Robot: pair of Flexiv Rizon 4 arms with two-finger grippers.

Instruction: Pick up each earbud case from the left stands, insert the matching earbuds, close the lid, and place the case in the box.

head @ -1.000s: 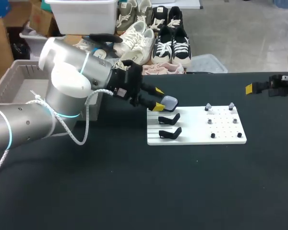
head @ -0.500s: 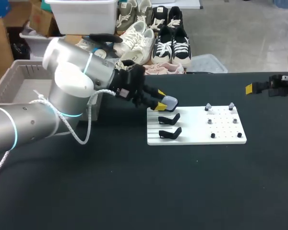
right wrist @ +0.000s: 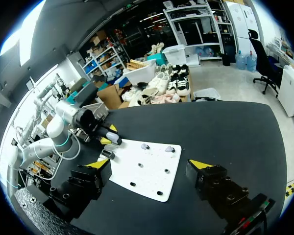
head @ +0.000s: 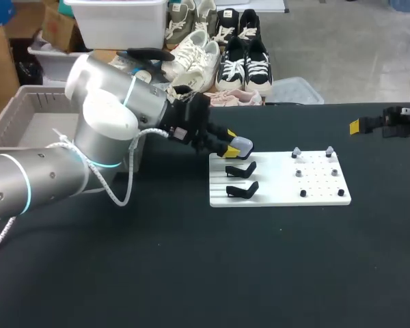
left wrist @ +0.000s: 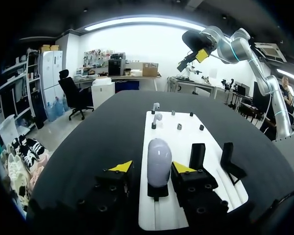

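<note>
The pale earbud case [left wrist: 159, 161] sat on the rearmost of three black stands at the left end of the white board [head: 280, 188]. It was at the board's far left corner. Its long axis ran along the board's length. Its rounded end pointed toward the pegs at the board's right end, where two earbuds [left wrist: 156, 105] stood by the far edge.

The left gripper [left wrist: 152, 167] reached over the board's left short edge. Its fingers were apart, one on each side of the case. In the left wrist view a gap showed on one side, and the other finger [left wrist: 182, 169] lay just beside the case. The two nearer stands [head: 241, 169] stood bare just beside the gripper.

The board lay right of the tabletop's [head: 191, 273] centre and toward its far edge. The board's near long edge was well apart from the tabletop's near edge.

The right gripper [right wrist: 150, 164] hung near the tabletop's far right corner, well apart from the board, with its fingers spread wide and nothing between them.

The grey box [head: 14, 113] stood at the tabletop's far left corner, behind the left arm [head: 102, 130].
</note>
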